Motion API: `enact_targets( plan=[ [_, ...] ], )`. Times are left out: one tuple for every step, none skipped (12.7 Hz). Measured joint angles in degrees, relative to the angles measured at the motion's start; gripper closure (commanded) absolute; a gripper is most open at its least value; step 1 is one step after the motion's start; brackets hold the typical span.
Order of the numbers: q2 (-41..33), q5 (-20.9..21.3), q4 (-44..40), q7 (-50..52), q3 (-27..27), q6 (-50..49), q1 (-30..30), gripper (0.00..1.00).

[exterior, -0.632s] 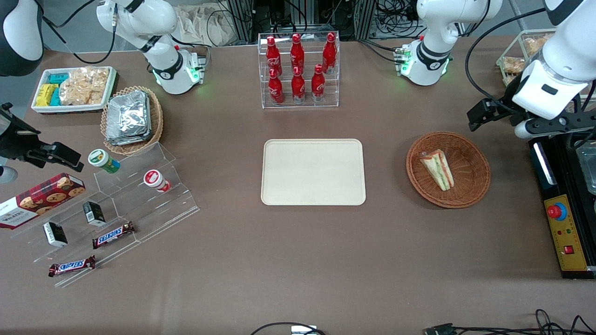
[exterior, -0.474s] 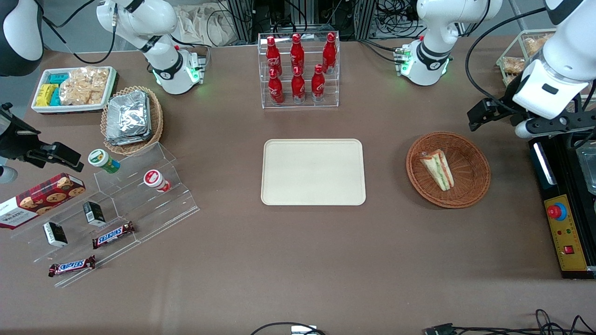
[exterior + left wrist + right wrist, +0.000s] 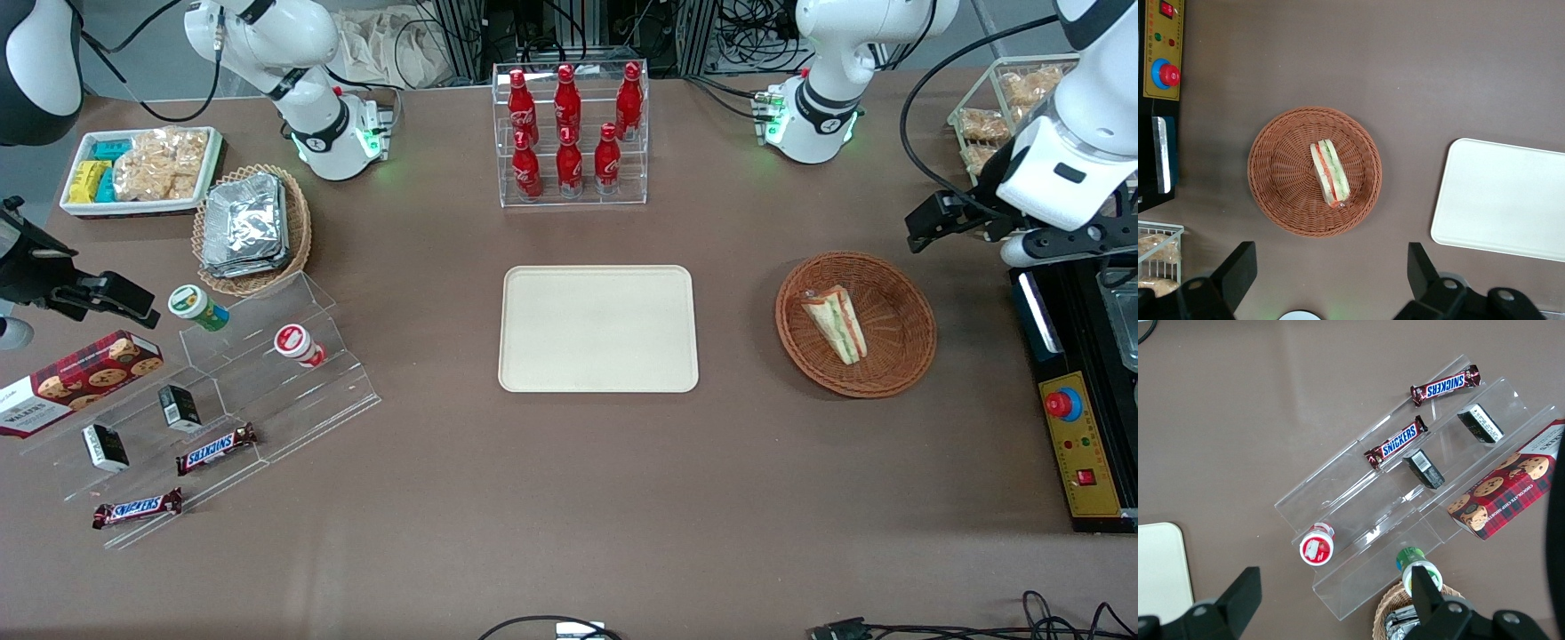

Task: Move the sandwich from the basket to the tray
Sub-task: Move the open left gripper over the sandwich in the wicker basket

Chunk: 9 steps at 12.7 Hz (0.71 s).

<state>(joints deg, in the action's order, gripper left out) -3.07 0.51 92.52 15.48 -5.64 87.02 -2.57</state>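
Brown cloth covers the bench (image 3: pixel 569 498), with the cream tray (image 3: pixel 597 329) at its middle, bare. Toward the working arm's end sits the round wicker basket (image 3: pixel 856 324), and the sandwich (image 3: pixel 836 323) lies inside it on its side, filling layers showing. In the wrist view the sandwich (image 3: pixel 1330 173) rests near the middle of the basket (image 3: pixel 1315 171), with the tray (image 3: pixel 1501 199) well apart from it. The claw (image 3: pixel 1328 277) hangs high above the basket, its two fingers (image 3: pixel 1238 270) spread wide and holding nothing. A rack of red bottles (image 3: pixel 570 133) stands farther from the front camera than the tray.
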Motion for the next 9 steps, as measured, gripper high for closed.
enact_targets(
  plan=[
    [0.00, 0.12, -0.02, -0.29, -0.17, -0.42, 0.05, 0.00],
    [0.00, 0.33, -0.02, -0.48, -0.33, -0.90, 0.06, 0.00],
    [0.04, 0.46, -0.03, -0.79, -0.40, -1.19, 0.10, 0.00],
    [0.23, 0.50, -0.03, -1.05, -0.41, -1.45, 0.22, 0.00],
    [0.53, 0.51, -0.03, -1.25, -0.41, -1.94, 0.41, 0.00],
    [0.87, 0.53, 0.02, -1.33, -0.41, -2.88, 0.63, 0.00],
    [1.18, 0.54, 0.38, -1.33, -0.40, -3.87, 0.82, 0.00],
    [1.21, 0.54, 1.67, -1.18, -0.41, -4.11, 0.94, 0.00],
    [1.04, 0.54, 3.52, -0.95, -0.41, -4.04, 1.00, 0.00]
  ],
)
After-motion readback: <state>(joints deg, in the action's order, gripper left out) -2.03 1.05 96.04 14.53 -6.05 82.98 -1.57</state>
